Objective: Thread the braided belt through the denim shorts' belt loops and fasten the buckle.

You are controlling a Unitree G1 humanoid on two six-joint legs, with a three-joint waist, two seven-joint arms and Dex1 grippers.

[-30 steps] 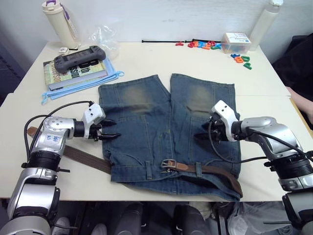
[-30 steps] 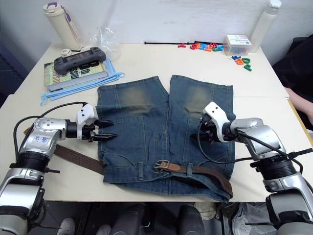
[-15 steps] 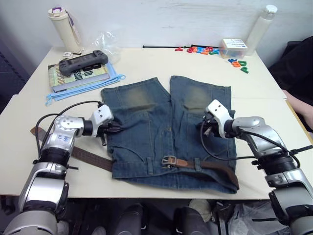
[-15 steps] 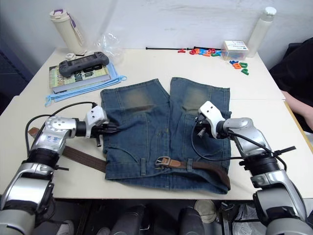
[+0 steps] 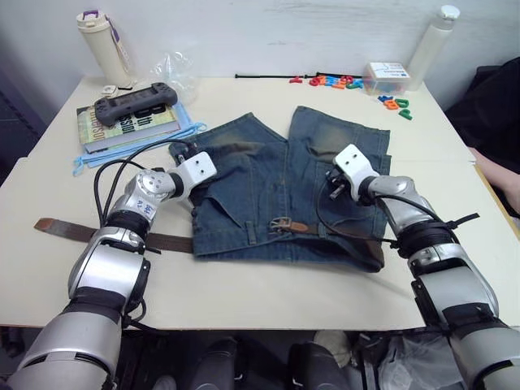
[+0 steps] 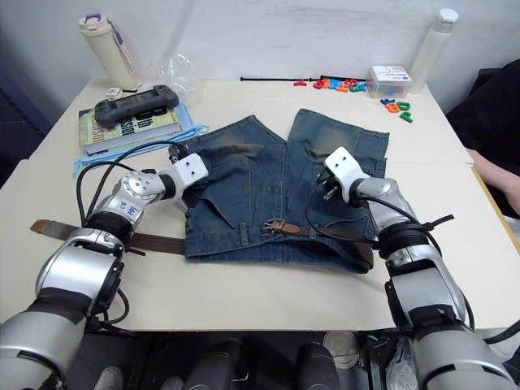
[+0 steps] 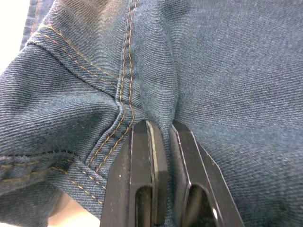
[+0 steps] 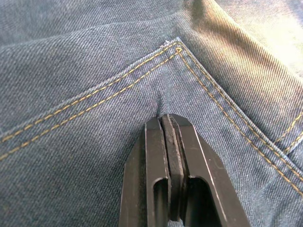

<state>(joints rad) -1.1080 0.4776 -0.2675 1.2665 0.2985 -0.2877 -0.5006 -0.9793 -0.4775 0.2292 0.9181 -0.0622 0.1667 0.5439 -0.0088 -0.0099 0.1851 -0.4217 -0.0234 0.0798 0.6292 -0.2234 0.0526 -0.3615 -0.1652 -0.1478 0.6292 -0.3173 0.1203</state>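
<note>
Nearest me, the braided belt (image 5: pixel 122 236) trails left off the denim shorts (image 5: pixel 268 195), its buckle (image 5: pixel 282 225) at the waistband's middle. My left gripper (image 7: pixel 161 130) and right gripper (image 8: pixel 166 122) have closed, each pinching a denim fold, and dragged the shorts farther up the table, probably repositioning them.

- A cream table (image 5: pixel 244 301) carries everything
- At the far left corner stands a tall cream bottle (image 5: pixel 104 45) with a purple cap
- Near it, a dark grey game controller (image 5: pixel 132 100) lies on a book (image 5: pixel 122 127), with blue cloth (image 5: pixel 154 140) under the book
- A clear plastic bag (image 5: pixel 175 67) sits beside them
- Coloured plastic letters (image 5: pixel 349 82) are strewn at the far right, beside a small clear box (image 5: pixel 387 78)
- A white bottle (image 5: pixel 428 45) stands at the far right corner
- A thin black cable (image 5: pixel 268 75) runs along the far edge
</note>
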